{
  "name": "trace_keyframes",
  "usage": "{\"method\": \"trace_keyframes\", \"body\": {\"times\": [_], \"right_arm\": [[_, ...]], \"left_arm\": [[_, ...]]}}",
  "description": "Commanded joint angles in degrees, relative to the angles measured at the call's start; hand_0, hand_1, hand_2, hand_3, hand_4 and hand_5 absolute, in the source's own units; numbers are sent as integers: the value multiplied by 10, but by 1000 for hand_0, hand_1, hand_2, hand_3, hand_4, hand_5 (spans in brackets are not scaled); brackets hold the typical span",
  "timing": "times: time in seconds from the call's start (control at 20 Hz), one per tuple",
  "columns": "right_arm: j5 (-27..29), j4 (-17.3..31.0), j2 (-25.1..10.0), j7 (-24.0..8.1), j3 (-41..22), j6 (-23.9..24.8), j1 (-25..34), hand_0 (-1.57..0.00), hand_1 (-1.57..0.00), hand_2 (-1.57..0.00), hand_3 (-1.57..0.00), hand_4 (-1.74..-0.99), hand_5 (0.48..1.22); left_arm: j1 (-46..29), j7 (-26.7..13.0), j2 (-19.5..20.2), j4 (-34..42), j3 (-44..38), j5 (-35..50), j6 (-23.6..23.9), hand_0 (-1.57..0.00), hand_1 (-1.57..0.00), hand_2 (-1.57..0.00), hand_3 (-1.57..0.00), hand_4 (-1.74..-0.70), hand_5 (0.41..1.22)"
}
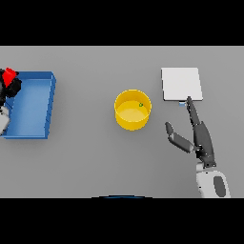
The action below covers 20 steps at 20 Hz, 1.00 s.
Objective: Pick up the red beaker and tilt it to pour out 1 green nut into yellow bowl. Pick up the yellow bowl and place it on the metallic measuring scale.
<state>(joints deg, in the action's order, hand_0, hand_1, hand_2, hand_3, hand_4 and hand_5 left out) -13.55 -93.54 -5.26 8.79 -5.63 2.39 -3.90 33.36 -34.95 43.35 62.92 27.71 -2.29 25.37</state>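
yellow bowl (133,110) between blue tray (29,105), scale (181,84)

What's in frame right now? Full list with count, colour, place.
yellow bowl: 1, yellow, table centre
green nut: 1, green, inside the bowl near its far right wall
measuring scale: 1, pale grey, right of the bowl, farther back
tray: 1, blue, far left
red beaker: 1, red, at the tray's far left corner, held by the left hand
table: 1, grey
left hand: 1, dark, left edge, curled on the beaker
right hand: 1, dark, open, fingers pointing at the scale's near edge
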Motion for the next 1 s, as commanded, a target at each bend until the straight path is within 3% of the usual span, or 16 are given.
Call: {"method": "trace_keyframes", "body": {"times": [0.0,0.05,0.1,0.15,0.25,0.35,0.45,0.6,0.9,0.95], "right_arm": [[-2,1,1,4,-2,1,-2,1,1,1,1,-1202,667],[-1,1,1,0,0,1,-2,1,1,1,1,-1197,664],[2,2,0,0,2,1,-2,1,1,1,1,-1192,663],[6,3,0,-3,3,-2,1,1,1,1,1,-1188,663],[-3,1,8,1,-6,2,-2,1,1,1,1,-1185,665],[-5,-2,2,6,-5,1,-12,1,1,1,1,-1182,667],[1,-10,-2,-2,0,-1,-11,1,1,1,1,-1187,667],[-11,-12,7,-8,-11,5,-13,1,1,1,1,-1188,668],[-50,-12,-4,-39,-24,12,-3,1,1,1,1,-1198,662],[-45,-13,-12,-25,-29,-4,-1,1,1,1,1,-1175,677]], "left_arm": [[1,0,-1,-2,4,-2,-5,-1571,-1571,-1571,-1555,-1667,908],[-3,0,4,4,8,0,-18,-1571,-1571,-1571,-1503,-1530,865],[-8,1,9,15,10,8,-35,-1564,-1449,-1432,-1362,-1374,830],[-13,4,16,28,9,29,-70,-1457,-1180,-1187,-1129,-1229,803],[-13,0,28,36,13,53,-116,-932,-755,-767,-722,-1034,758],[-17,1,44,52,19,72,-144,-596,-483,-490,-462,-916,723],[-24,5,48,64,19,83,-158,-381,-309,-313,-295,-851,698],[-19,3,45,58,16,88,-161,-195,-158,-160,-151,-802,679],[-9,37,38,55,-2,94,-140,-50,-41,-41,-39,-786,671],[-12,47,39,51,-4,94,-138,-40,-32,-33,-31,-781,674]]}}
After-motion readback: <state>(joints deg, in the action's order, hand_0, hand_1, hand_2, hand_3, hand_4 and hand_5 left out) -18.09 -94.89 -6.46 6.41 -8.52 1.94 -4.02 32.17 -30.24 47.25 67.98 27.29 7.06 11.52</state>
